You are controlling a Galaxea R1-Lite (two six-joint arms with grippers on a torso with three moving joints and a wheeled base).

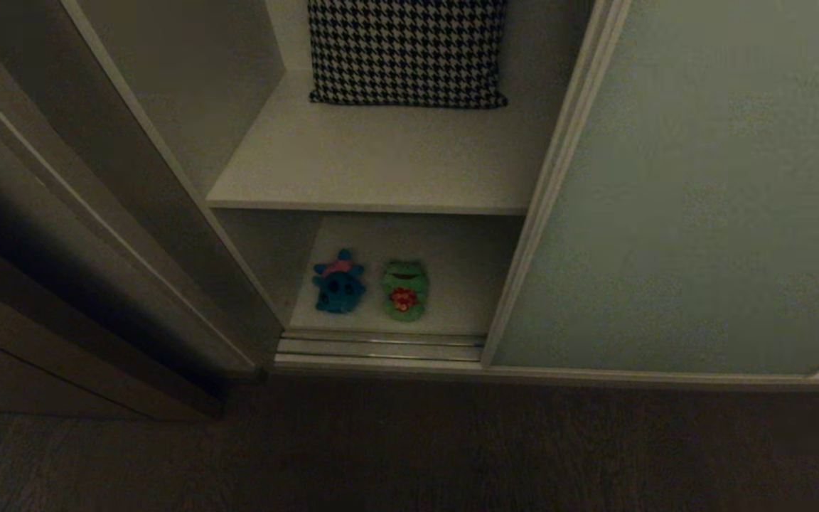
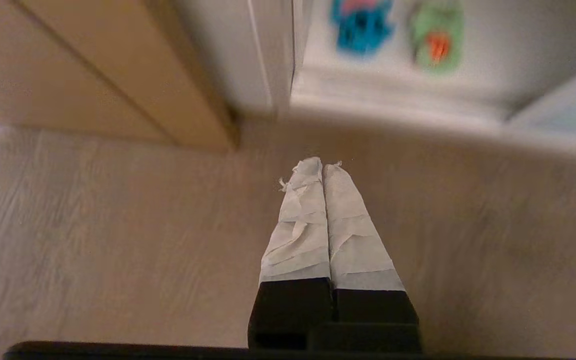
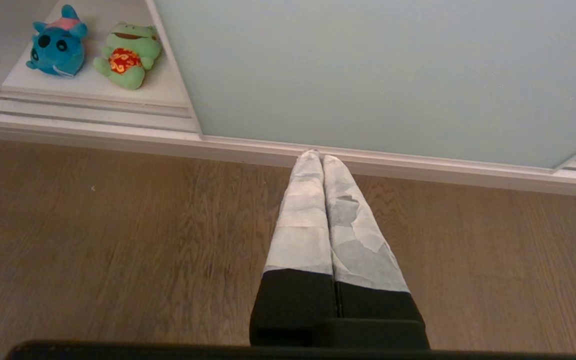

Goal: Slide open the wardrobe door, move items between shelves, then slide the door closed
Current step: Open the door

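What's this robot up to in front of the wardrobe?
Nothing is being handled right now. The sliding wardrobe door stands open to the right, showing the white shelves. A teal-blue plush toy and a green frog sit side by side on the bottom shelf, and a houndstooth cushion rests on the one above. The left gripper and right gripper are both shut and empty, held over the wooden floor in front of the wardrobe.

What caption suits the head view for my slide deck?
Wardrobe with sliding door open: blue plush and green frog on the lower shelf, houndstooth cushion above.
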